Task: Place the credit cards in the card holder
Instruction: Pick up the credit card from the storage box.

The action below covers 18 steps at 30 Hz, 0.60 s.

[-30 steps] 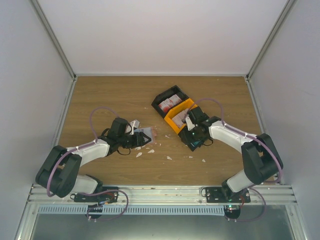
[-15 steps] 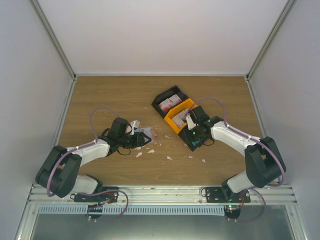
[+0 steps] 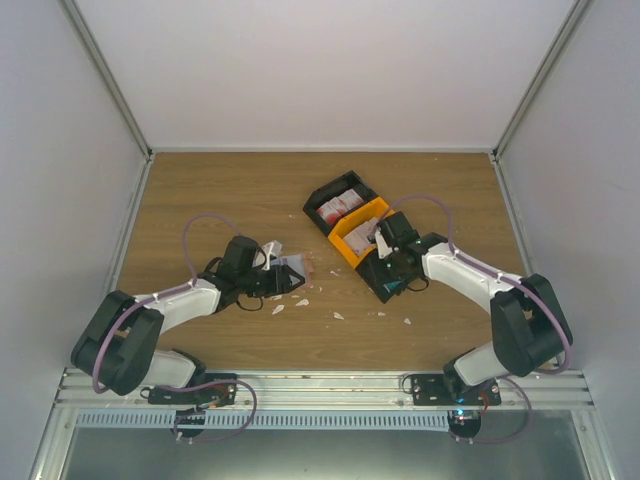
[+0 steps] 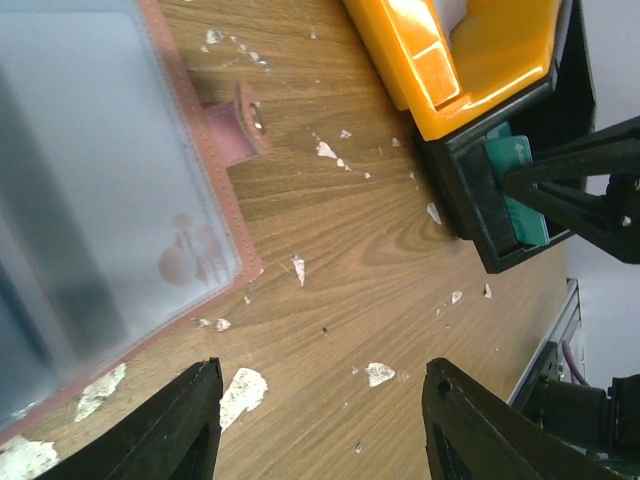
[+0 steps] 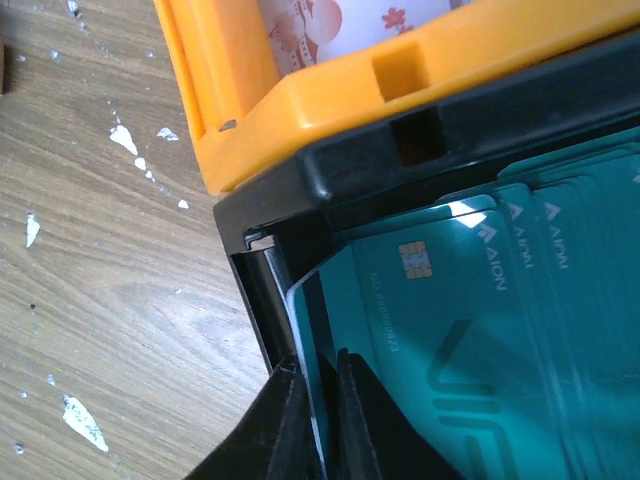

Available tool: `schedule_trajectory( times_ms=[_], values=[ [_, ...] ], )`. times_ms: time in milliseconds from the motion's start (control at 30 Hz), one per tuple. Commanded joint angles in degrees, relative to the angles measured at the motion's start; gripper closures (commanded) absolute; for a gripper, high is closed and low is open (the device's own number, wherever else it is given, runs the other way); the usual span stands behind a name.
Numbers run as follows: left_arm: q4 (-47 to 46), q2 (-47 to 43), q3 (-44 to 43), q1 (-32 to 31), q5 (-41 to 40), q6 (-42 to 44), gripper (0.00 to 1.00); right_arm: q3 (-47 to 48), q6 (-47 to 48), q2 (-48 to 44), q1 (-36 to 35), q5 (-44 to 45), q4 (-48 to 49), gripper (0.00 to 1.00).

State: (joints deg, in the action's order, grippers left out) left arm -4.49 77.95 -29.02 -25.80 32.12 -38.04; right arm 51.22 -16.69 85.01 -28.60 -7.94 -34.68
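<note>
The card holder [image 4: 100,180] lies open on the table, salmon-pink rim around a pale blue pocketed inside; in the top view the card holder [image 3: 290,266] is left of centre. My left gripper [image 4: 320,368] stands open just beside its edge, over bare wood, with nothing between the fingers. Teal credit cards [image 5: 520,300] are stacked in a black bin [image 5: 330,170]. My right gripper [image 5: 318,368] reaches into that bin and is closing on the edge of the top teal card [image 5: 400,310]. Pale cards [image 5: 340,20] lie in the orange bin [image 5: 300,90].
Three bins sit in a diagonal row: a far black bin [image 3: 322,197] holding red-and-white cards [image 3: 340,205], the orange bin [image 3: 350,245], and the near black bin [image 3: 378,290]. Small white scraps [image 3: 338,316] lie scattered on the wood. Walls close in both sides.
My right gripper has nearly closed its jaws on the teal card in the near black bin. The left arm and the card holder have barely moved.
</note>
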Motion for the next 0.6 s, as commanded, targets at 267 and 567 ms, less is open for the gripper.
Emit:
schedule_trajectory(
  times_ms=[267,567],
  values=[
    [-5.26,-0.10,-4.82,-4.90,-0.31,0.70,0.36,-1.80,-2.46,-8.87,5.16,-0.46,3.45,0.99],
    [-4.29,-2.04,-9.49,-8.89,-6.16,3.16,0.06,-5.49,-4.10,-18.27,13.10,-9.60,7.71,0.99]
  ],
)
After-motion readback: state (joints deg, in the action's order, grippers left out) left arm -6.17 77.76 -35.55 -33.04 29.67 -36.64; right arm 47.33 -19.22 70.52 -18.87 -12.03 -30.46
